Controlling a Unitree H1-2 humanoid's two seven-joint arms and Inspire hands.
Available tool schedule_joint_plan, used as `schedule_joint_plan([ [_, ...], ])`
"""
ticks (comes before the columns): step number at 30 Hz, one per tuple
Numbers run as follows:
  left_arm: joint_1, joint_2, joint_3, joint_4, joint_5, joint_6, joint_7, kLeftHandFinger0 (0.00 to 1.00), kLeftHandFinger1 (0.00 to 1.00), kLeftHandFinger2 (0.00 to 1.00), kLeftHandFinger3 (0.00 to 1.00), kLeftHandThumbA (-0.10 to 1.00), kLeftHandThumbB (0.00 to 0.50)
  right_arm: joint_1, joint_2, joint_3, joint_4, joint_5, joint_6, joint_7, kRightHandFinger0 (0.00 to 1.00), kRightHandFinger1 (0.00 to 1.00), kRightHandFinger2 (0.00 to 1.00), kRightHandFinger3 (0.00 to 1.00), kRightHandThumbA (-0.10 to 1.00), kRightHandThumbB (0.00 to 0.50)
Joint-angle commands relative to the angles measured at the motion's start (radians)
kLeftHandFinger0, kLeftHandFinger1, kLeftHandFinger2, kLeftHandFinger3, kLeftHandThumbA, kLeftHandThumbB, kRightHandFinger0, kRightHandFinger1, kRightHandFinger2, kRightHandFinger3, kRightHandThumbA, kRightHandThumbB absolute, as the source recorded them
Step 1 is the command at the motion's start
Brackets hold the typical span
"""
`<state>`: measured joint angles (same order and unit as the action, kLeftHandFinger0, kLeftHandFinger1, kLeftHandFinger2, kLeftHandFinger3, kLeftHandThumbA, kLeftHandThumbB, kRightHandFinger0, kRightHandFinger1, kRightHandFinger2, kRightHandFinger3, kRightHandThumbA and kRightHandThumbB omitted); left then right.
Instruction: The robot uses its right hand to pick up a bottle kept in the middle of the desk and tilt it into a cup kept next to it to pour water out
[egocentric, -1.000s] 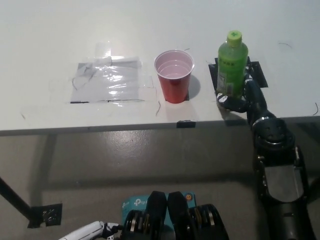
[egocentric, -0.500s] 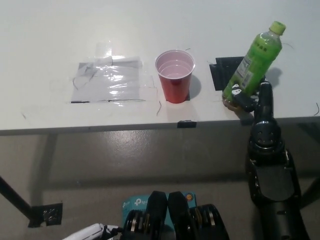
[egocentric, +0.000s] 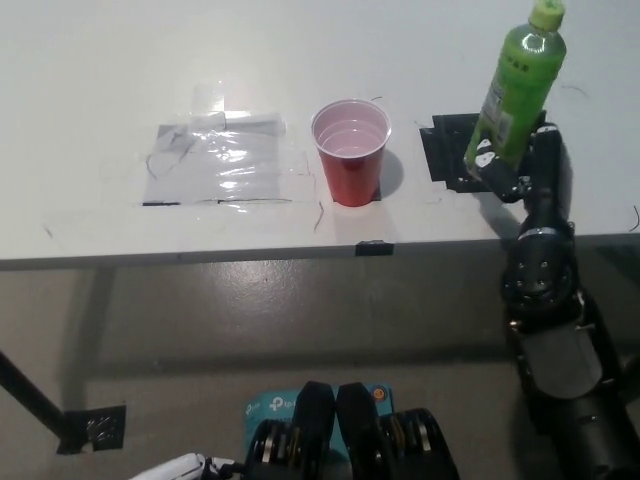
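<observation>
One black right hand (egocentric: 520, 165) is clamped on the green bottle (egocentric: 518, 85) at upper right, near-upright above the desk (egocentric: 100, 70); the red cup (egocentric: 350, 150) stands at centre. Carrying leftward before tilting should centre the still-capped mouth over the rim.

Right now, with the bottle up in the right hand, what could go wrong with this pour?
1. The green bottle seems to have its cap on, so tilting may pour nothing.
2. The right hand grips the bottle near its base, so it may slip or swing when tilted.
3. The red cup stands near the desk's front edge; a bump could tip it off.
</observation>
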<state>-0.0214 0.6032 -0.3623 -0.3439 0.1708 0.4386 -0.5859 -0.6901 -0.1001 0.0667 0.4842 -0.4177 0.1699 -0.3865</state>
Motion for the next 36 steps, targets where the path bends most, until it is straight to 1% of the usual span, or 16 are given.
schedule_joint_plan([
  [1, -0.004, 0.027, 0.013, -0.027, 0.007, -0.013, -0.007, 1.0, 1.0, 1.0, 1.0, 0.75, 0.353, -0.054, -0.101, 0.08, -0.04, -0.117, -0.141, -0.022, 0.0, 0.0, 0.13, 0.32, -0.1, 0.0],
  [2, -0.011, 0.037, 0.014, -0.029, 0.006, -0.006, -0.015, 1.0, 1.0, 1.0, 1.0, 0.74, 0.342, -0.048, -0.143, 0.113, -0.045, -0.15, -0.143, -0.013, 0.0, 0.0, 0.11, 0.32, -0.1, 0.0],
  [5, -0.013, 0.039, 0.012, -0.028, 0.008, -0.013, -0.015, 1.0, 1.0, 1.0, 1.0, 0.75, 0.338, -0.043, -0.193, 0.15, -0.051, -0.168, -0.141, -0.006, 0.0, 0.0, 0.08, 0.32, -0.1, 0.011],
  [7, -0.009, 0.04, 0.017, -0.028, 0.004, -0.016, -0.013, 1.0, 1.0, 1.0, 1.0, 0.74, 0.327, -0.045, -0.217, 0.171, -0.046, -0.178, -0.155, -0.008, 0.0, 0.0, 0.0, 0.3, -0.1, 0.017],
  [8, -0.008, 0.041, 0.017, -0.027, 0.003, -0.023, -0.012, 1.0, 1.0, 1.0, 1.0, 0.74, 0.33, -0.045, -0.231, 0.181, -0.045, -0.18, -0.153, 0.004, 0.0, 0.0, 0.0, 0.3, -0.1, 0.003],
  [9, -0.006, 0.039, 0.02, -0.029, 0.001, -0.02, -0.01, 1.0, 1.0, 1.0, 1.0, 0.75, 0.344, -0.044, -0.245, 0.195, -0.043, -0.191, -0.161, 0.008, 0.0, 0.0, 0.0, 0.31, -0.1, 0.01],
  [11, -0.006, 0.04, 0.02, -0.029, 0.002, -0.016, -0.012, 1.0, 1.0, 1.0, 1.0, 0.75, 0.335, -0.043, -0.278, 0.229, -0.042, -0.225, -0.177, 0.008, 0.0, 0.0, 0.0, 0.32, -0.1, 0.035],
  [13, -0.009, 0.041, 0.02, -0.032, 0.004, -0.011, -0.013, 1.0, 1.0, 1.0, 1.0, 0.75, 0.339, -0.052, -0.316, 0.278, -0.031, -0.276, -0.189, 0.014, 0.0, 0.0, 0.0, 0.36, -0.1, 0.091],
  [14, -0.014, 0.045, 0.02, -0.031, 0.004, -0.008, -0.016, 1.0, 1.0, 1.0, 1.0, 0.74, 0.34, -0.054, -0.325, 0.289, -0.035, -0.287, -0.183, 0.018, 0.0, 0.0, 0.0, 0.36, -0.1, 0.094],
  [17, -0.018, 0.046, 0.021, -0.027, 0.004, -0.007, -0.017, 1.0, 1.0, 1.0, 1.0, 0.75, 0.339, -0.082, -0.36, 0.348, -0.043, -0.35, -0.16, 0.05, 0.0, 0.0, 0.0, 0.43, -0.07, 0.178],
  [21, -0.022, 0.048, 0.021, -0.028, 0.005, 0.0, -0.018, 1.0, 1.0, 1.0, 1.0, 0.75, 0.341, -0.123, -0.374, 0.373, -0.051, -0.374, -0.128, 0.106, 0.0, 0.0, 0.0, 0.42, -0.04, 0.189],
  [24, -0.026, 0.048, 0.02, -0.032, 0.005, 0.004, -0.019, 1.0, 1.0, 1.0, 1.0, 0.74, 0.34, -0.14, -0.367, 0.376, -0.052, -0.389, -0.138, 0.096, 0.0, 0.0, 0.0, 0.4, -0.08, 0.167],
  [27, -0.028, 0.051, 0.016, -0.032, 0.006, -0.006, -0.022, 1.0, 1.0, 1.0, 1.0, 0.76, 0.34, -0.154, -0.351, 0.384, -0.063, -0.397, -0.131, 0.129, 0.0, 0.0, 0.01, 0.4, -0.01, 0.159],
  [31, -0.026, 0.051, 0.017, -0.033, 0.005, -0.01, -0.018, 1.0, 1.0, 1.0, 1.0, 0.76, 0.351, -0.163, -0.328, 0.401, -0.053, -0.426, -0.133, 0.123, 0.0, 0.0, 0.01, 0.41, -0.08, 0.182],
  [35, -0.03, 0.053, 0.013, -0.028, 0.005, -0.015, -0.023, 1.0, 1.0, 1.0, 1.0, 0.78, 0.348, -0.179, -0.318, 0.403, -0.023, -0.437, -0.133, 0.124, 0.0, 0.0, 0.01, 0.41, -0.1, 0.186],
  [36, -0.03, 0.052, 0.013, -0.024, 0.004, -0.018, -0.022, 1.0, 1.0, 1.0, 1.0, 0.78, 0.348, -0.182, -0.318, 0.402, -0.022, -0.44, -0.131, 0.127, 0.0, 0.0, 0.01, 0.42, -0.1, 0.2],
])
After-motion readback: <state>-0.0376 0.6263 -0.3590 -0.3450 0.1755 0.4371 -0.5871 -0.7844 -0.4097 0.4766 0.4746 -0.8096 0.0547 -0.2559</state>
